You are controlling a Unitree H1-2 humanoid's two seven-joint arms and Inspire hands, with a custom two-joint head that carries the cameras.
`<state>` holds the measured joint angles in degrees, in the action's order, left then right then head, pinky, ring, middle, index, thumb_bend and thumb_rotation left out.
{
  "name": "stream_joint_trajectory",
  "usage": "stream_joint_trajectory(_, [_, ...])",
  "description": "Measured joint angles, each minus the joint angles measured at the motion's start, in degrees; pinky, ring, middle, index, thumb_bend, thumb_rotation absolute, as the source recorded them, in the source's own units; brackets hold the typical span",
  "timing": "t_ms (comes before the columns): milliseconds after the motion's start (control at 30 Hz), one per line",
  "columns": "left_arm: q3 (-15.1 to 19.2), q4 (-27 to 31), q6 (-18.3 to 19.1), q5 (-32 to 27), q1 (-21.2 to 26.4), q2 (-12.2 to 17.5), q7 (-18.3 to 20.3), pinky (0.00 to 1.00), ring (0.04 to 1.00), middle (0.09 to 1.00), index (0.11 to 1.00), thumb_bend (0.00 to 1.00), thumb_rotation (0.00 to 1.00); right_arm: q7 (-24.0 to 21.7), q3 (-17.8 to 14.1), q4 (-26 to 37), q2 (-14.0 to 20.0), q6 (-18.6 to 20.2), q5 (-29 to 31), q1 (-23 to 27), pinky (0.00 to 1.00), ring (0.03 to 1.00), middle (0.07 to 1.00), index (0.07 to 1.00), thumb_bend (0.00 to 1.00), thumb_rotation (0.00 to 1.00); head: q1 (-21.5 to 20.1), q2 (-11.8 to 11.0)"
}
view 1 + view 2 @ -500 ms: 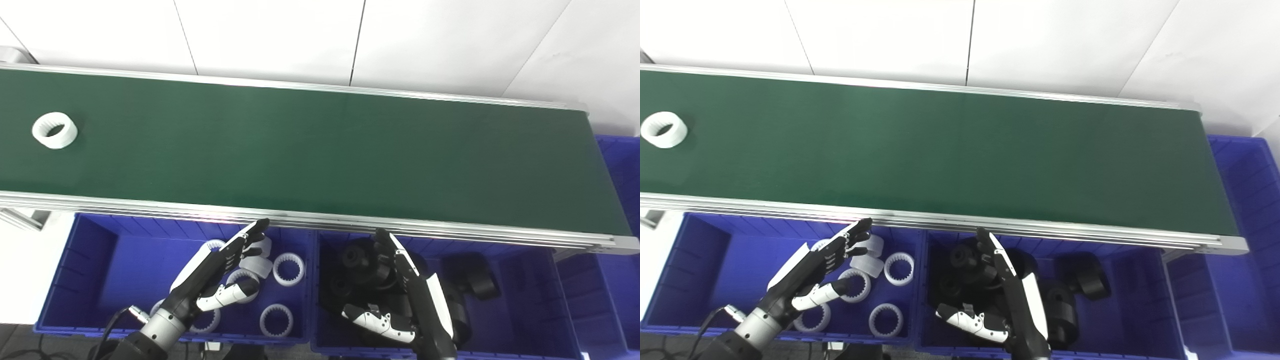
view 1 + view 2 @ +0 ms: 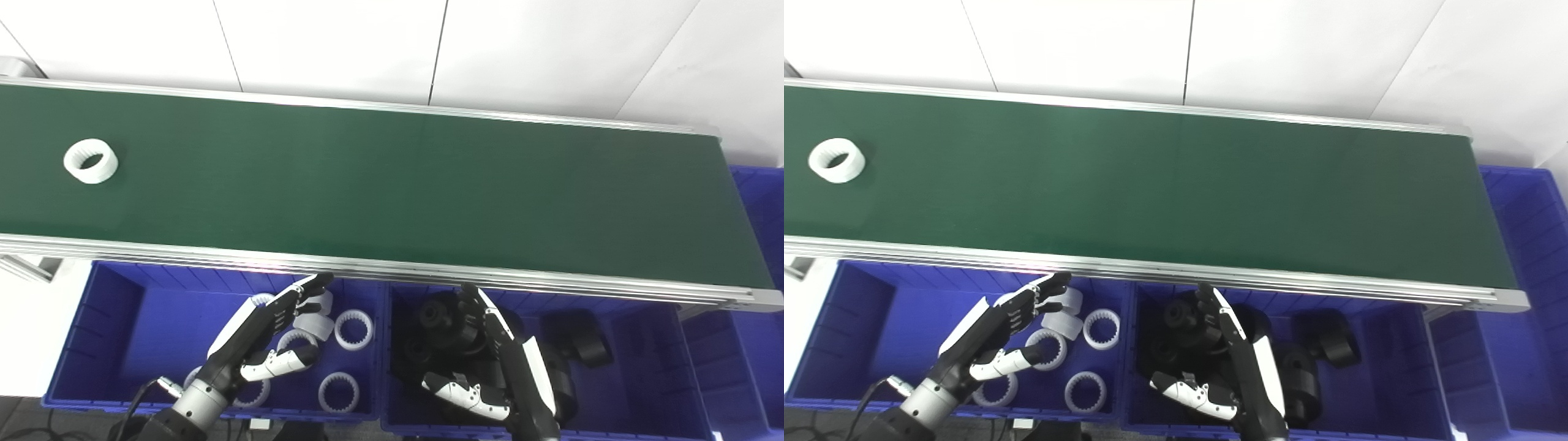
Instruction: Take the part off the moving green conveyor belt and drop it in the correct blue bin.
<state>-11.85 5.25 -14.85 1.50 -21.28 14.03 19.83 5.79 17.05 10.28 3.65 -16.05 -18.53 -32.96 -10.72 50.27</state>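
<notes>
A white toothed ring (image 2: 90, 161) lies on the green conveyor belt (image 2: 392, 190) near its far left end. My left hand (image 2: 260, 340) hovers open over the left blue bin (image 2: 110, 331), which holds several white rings (image 2: 353, 321). My right hand (image 2: 496, 361) hovers open over the middle blue bin (image 2: 649, 367), which holds several black round parts (image 2: 585, 346). Both hands are below the belt's near rail, far from the ring on the belt, and hold nothing.
An aluminium rail (image 2: 392, 269) runs along the belt's near edge, just above the fingertips. A third blue bin (image 2: 759, 257) stands at the belt's right end. A white wall is behind the belt.
The white ring has travelled a little to the right along the belt. Both hands have barely moved.
</notes>
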Motion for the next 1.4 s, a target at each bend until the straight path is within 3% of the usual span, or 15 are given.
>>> stream_joint_trajectory(200, [0.02,0.00,-0.13,0.16,0.01,0.05,-0.07,0.85,0.924,0.934,0.892,0.72,0.66,-0.01,-0.01,0.00,-0.04,0.00,-0.12,-0.01,0.84,0.877,0.897,0.922,0.84,0.42,-0.09,0.00])
stream_joint_trajectory(267, [0.01,-0.01,-0.14,0.16,0.00,0.06,-0.05,0.84,0.917,0.934,0.894,0.73,0.66,0.00,-0.01,-0.02,-0.08,0.00,-0.27,-0.01,0.83,0.874,0.895,0.922,0.84,0.42,2.70,-2.36])
stream_joint_trajectory(333, [-0.05,-0.38,-0.64,0.14,-0.02,0.02,-0.06,0.83,0.915,0.929,0.889,0.74,0.64,0.02,-0.06,-0.46,-0.07,-0.02,-0.45,-0.01,0.83,0.872,0.895,0.924,0.83,0.42,3.94,-3.07])
stream_joint_trajectory(400, [-0.36,-2.02,-2.79,0.00,0.04,-0.14,0.00,0.83,0.926,0.942,0.902,0.72,0.65,0.02,-0.21,-1.28,0.19,-0.16,-0.44,-0.07,0.82,0.867,0.890,0.926,0.81,0.41,11.73,-6.22])
stream_joint_trajectory(433, [-0.76,-3.22,-3.84,0.01,0.23,-0.17,0.15,0.83,0.929,0.946,0.906,0.72,0.65,0.02,-0.29,-1.88,0.38,-0.45,-0.41,-0.07,0.82,0.867,0.889,0.927,0.81,0.40,12.39,-8.07])
stream_joint_trajectory(467, [-1.26,-4.59,-5.12,-0.03,0.44,-0.16,0.44,0.86,0.927,0.939,0.902,0.69,0.60,0.02,-0.38,-2.59,0.68,-0.77,-0.30,-0.06,0.83,0.868,0.891,0.927,0.80,0.39,15.70,-10.52])
stream_joint_trajectory(600, [-2.34,-10.71,-9.18,-0.61,1.29,-0.89,1.09,0.84,0.892,0.904,0.873,0.70,0.55,0.13,-1.17,-5.91,1.94,-5.54,0.77,0.12,0.83,0.874,0.900,0.935,0.79,0.38,19.85,-14.49])
stream_joint_trajectory(867, [-0.62,-9.43,-9.58,-0.39,1.33,-3.78,-2.10,0.74,0.835,0.864,0.832,0.76,0.52,0.31,-1.75,-8.85,2.24,-7.20,1.98,0.81,0.84,0.893,0.904,0.946,0.79,0.36,20.48,-18.19])
stream_joint_trajectory(1033, [1.84,-4.38,-9.63,-0.34,2.05,-4.97,-4.35,0.71,0.812,0.855,0.825,0.76,0.54,0.31,-1.75,-10.29,2.17,-7.43,2.13,1.65,0.81,0.874,0.900,0.942,0.80,0.36,20.04,-19.16])
stream_joint_trajectory(1200, [4.30,0.19,-9.80,-0.10,6.84,-4.33,-4.70,0.73,0.821,0.858,0.835,0.75,0.54,1.30,-1.48,-10.75,2.01,-7.47,2.06,2.17,0.80,0.862,0.887,0.931,0.80,0.36,19.51,-19.95])
stream_joint_trajectory(1400, [6.80,2.39,-9.30,2.55,14.37,-3.60,-5.67,0.78,0.863,0.899,0.873,0.71,0.63,2.89,-0.41,-11.94,2.11,-7.48,2.22,3.10,0.70,0.845,0.875,0.919,0.81,0.35,18.63,-20.65])
